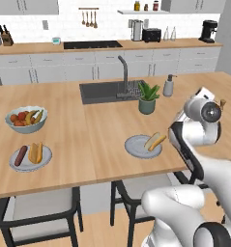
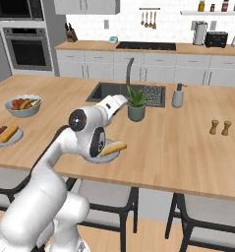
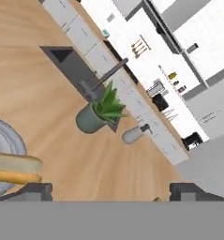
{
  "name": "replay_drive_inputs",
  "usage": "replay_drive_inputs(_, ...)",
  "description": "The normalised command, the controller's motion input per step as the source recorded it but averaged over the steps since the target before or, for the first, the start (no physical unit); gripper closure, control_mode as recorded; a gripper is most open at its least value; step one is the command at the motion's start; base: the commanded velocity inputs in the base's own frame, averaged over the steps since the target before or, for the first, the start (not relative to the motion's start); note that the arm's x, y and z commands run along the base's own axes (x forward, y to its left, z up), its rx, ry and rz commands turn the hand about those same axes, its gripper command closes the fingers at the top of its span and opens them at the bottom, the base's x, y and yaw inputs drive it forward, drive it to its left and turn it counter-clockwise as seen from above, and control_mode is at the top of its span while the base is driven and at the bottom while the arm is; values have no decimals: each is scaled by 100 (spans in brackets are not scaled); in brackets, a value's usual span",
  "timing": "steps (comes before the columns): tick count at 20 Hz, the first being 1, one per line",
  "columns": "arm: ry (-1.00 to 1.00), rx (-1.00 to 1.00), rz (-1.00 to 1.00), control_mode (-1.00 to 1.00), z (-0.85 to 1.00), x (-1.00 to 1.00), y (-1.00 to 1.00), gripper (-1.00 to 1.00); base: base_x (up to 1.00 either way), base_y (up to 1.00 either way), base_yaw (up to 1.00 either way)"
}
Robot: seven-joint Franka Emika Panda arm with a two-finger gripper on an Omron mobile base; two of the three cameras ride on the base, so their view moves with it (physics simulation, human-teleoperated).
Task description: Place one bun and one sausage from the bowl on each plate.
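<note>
Grey-blue near plate [image 1: 136, 147] holds one bun [image 1: 154, 141]; a sausage is lacking.
Gripper [image 3: 111, 190], jaws spread and empty, must next fetch one.

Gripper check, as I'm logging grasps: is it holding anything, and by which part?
Nothing: the gripper is open, with the bun lying on the plate.

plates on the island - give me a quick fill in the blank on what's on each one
1. The left plate holds a sausage and a ____.
2. The near plate holds a bun but no ____.
3. The potted plant stands next to the ____.
4. The gripper has its fingers ____.

Missing words: bun; sausage; sink; open
</note>
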Motion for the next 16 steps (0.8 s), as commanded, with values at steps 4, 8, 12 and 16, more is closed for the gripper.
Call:
replay_drive_inputs(4, -12, 100, -9, -100, 20, -53, -4, -100, 0, 0, 0)
replay_drive_inputs(8, -6, 80, -21, -100, 5, -65, 34, -100, 0, 0, 0)
replay_drive_inputs(12, 0, 47, -33, -100, 0, -60, 86, -100, 0, 0, 0)
replay_drive_inputs(16, 8, 43, -18, -100, 1, -8, 74, -100, 0, 0, 0)
